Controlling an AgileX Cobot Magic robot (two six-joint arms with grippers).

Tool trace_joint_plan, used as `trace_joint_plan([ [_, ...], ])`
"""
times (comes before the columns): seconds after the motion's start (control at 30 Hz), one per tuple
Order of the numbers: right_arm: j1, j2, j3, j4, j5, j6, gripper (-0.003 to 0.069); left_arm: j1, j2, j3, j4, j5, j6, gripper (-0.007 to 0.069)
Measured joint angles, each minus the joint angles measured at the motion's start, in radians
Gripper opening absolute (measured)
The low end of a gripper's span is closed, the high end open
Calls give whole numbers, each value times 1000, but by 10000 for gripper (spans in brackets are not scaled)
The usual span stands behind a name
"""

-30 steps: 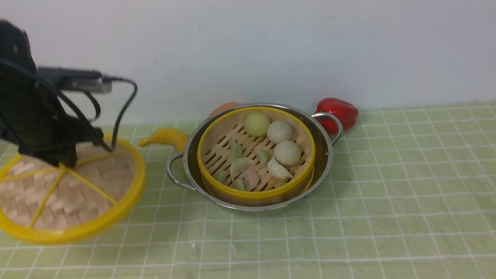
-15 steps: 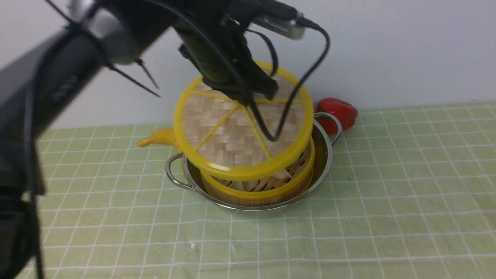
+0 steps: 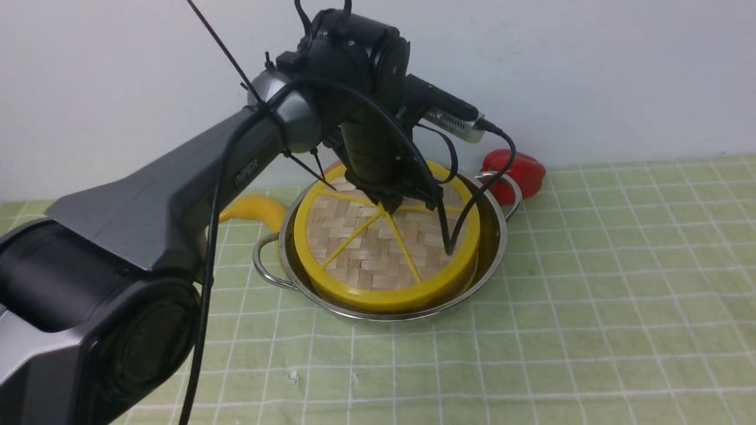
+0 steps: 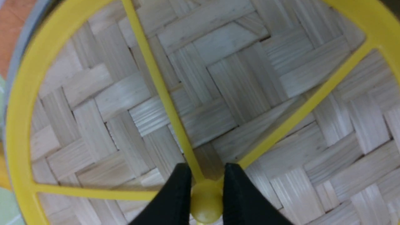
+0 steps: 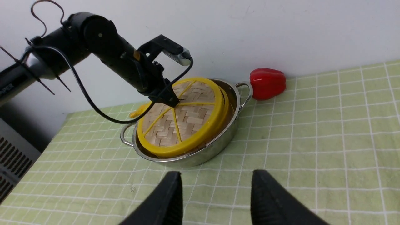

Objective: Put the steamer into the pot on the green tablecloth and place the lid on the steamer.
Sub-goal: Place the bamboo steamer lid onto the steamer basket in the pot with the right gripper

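1. Steamer [image 5: 225, 95] sits inside the pot [image 3: 490, 248], almost hidden under the lid [image 3: 378, 254]. Only a sliver of its yellow rim shows, on the side nearest the red pepper [image 3: 514, 171].
2. The lid is a round woven-bamboo disc with a thick yellow rim and thin yellow spokes. It lies across the steamer's top, within the pot's rim. Whether it is fully seated cannot be told.
3. The pot is wide, shallow and shiny steel, with a loop handle on each side. It stands on the green tablecloth [image 3: 590, 295], a pale green cloth with a white grid that covers the worktop, near the white back wall.
4. The left arm reaches in from the left and tilts down over the pot. The left end effector [image 4: 207, 175] is nearly closed, its two black fingers pinching the lid's yellow hub [image 4: 206, 200] where the spokes meet.
5. The right end effector [image 5: 217, 175] hangs above the cloth on the near side of the pot, well apart from it. Its fingers stand wide apart with nothing between them.
6. The red pepper lies against the wall, just beside the pot's right handle. A curved yellow object [image 3: 254, 209] lies behind the left handle, partly hidden by the left arm.
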Motion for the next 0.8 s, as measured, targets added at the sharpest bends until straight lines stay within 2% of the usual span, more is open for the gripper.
trace_joint_plan([
  [0.8, 0, 0, 0, 0, 0, 0, 313, 0, 8, -6, 6, -38, 0, 123],
])
